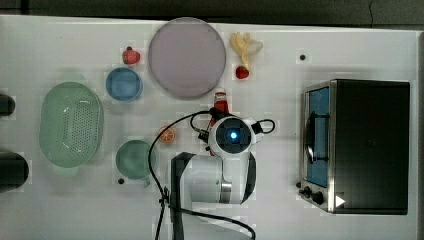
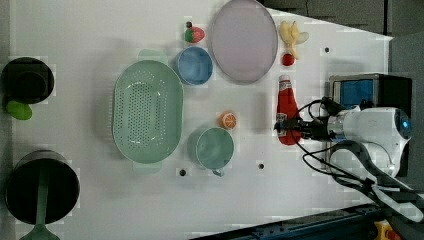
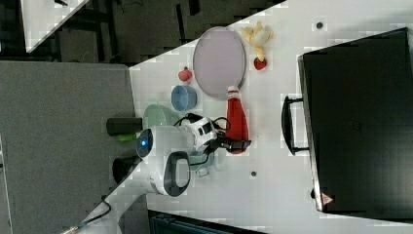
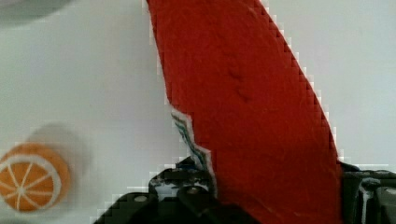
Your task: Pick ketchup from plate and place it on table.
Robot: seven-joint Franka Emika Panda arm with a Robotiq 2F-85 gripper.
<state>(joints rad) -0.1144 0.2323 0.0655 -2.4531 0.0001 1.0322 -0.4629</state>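
The ketchup (image 2: 287,107) is off the plate (image 2: 244,40), held above the table (image 2: 90,40), just beside the plate's rim without touching it in the left view. Its long axis runs up and down the left view, white cap toward the plate and the wide base toward the arm. In the right view the ketchup (image 3: 236,119) is held the same way, cap nearly at the plate (image 3: 219,56) edge.

The gripper (image 2: 287,127) has closed on the bottle's base end, one dark finger on each side of the red body. In the wrist view the ketchup (image 4: 252,107) sits between the fingers (image 4: 154,200), which press against its lower part. A strip of white label with green marks shows at its edge, but the writing cannot be read.

In the top view the ketchup (image 1: 220,102) pokes out from under the gripper (image 1: 218,114), cap toward the plate (image 1: 186,57). An orange slice (image 1: 167,134) lies on the table (image 1: 350,45) at the top view's left of the gripper, near a green cup (image 1: 134,159). A blue bowl (image 1: 124,84) and a green basket (image 1: 71,124) sit farther to the top view's left. A strawberry (image 1: 242,72) and a peeled banana (image 1: 244,45) lie at the top view's right of the plate. A black toaster oven (image 1: 360,145) stands at the top view's right, with no readable writing
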